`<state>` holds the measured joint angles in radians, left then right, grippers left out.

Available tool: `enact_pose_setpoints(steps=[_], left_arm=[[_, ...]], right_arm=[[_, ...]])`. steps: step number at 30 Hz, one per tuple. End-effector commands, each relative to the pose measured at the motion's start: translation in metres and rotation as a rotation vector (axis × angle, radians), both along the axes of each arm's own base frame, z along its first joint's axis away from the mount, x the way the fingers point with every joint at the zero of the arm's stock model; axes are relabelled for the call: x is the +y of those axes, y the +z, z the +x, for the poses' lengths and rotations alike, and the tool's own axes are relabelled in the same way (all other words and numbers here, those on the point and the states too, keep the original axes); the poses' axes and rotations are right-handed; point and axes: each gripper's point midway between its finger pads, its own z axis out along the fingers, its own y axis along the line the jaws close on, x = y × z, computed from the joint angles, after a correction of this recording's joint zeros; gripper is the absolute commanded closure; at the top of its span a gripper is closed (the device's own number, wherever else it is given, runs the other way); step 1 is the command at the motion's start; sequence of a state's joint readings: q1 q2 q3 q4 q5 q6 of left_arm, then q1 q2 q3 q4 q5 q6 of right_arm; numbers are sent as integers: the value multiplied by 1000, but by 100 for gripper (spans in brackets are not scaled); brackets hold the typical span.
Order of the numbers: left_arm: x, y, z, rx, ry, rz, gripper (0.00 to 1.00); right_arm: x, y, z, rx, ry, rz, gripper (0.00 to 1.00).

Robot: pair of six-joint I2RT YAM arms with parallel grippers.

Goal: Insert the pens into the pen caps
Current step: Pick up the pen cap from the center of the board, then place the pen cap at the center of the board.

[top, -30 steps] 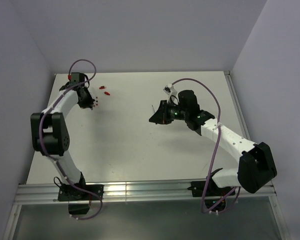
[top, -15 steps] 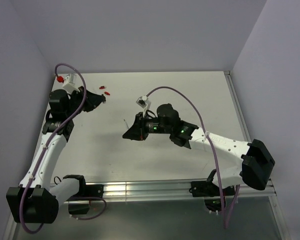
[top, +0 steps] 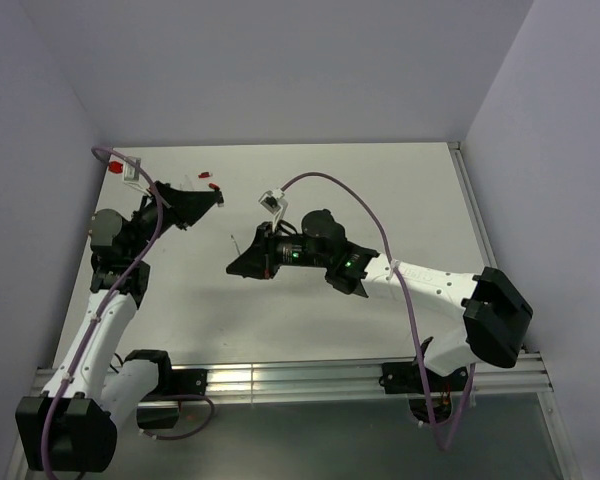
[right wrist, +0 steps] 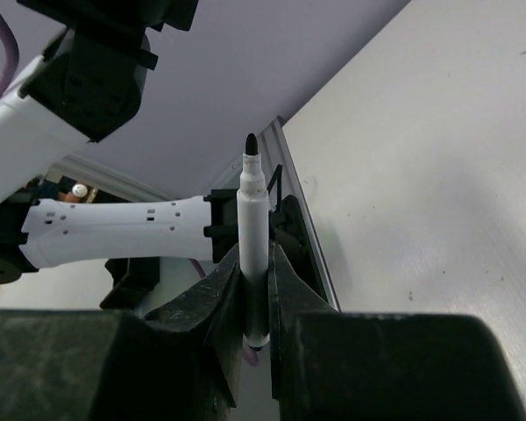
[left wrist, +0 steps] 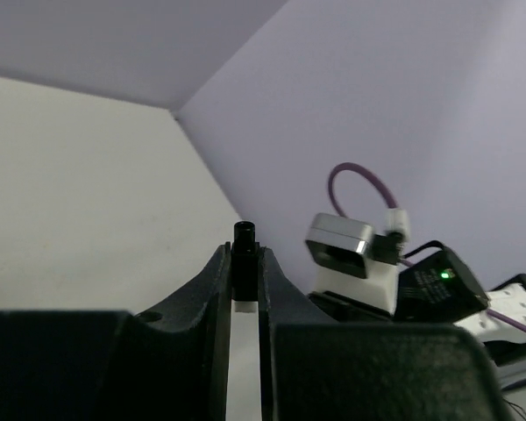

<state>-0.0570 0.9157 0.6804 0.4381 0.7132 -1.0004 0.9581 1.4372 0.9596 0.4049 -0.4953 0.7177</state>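
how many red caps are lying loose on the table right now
2. One red cap lies toward the table's far-left corner; the other sits just right of and nearer than it, beside the left gripper. More may be hidden under that gripper.

My right fingers [right wrist: 219, 298] and left fingers [left wrist: 212, 294] are matt black plastic, the right pair round a pen [right wrist: 252, 224] of smooth, faintly glossy white plastic, the left round a matt black plastic cap [left wrist: 244, 247], over a matt off-white surface [top: 310, 330] edged by a ribbed, shiny metal rail [top: 280, 378].
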Motion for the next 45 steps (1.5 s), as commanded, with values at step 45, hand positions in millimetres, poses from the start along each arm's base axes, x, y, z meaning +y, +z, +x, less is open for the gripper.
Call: enact_pose_setpoints(steps=[45], left_arm=[[-101, -286, 58, 314, 26, 1359, 89]], right_arm=[[-209, 59, 68, -172, -619, -8, 100]])
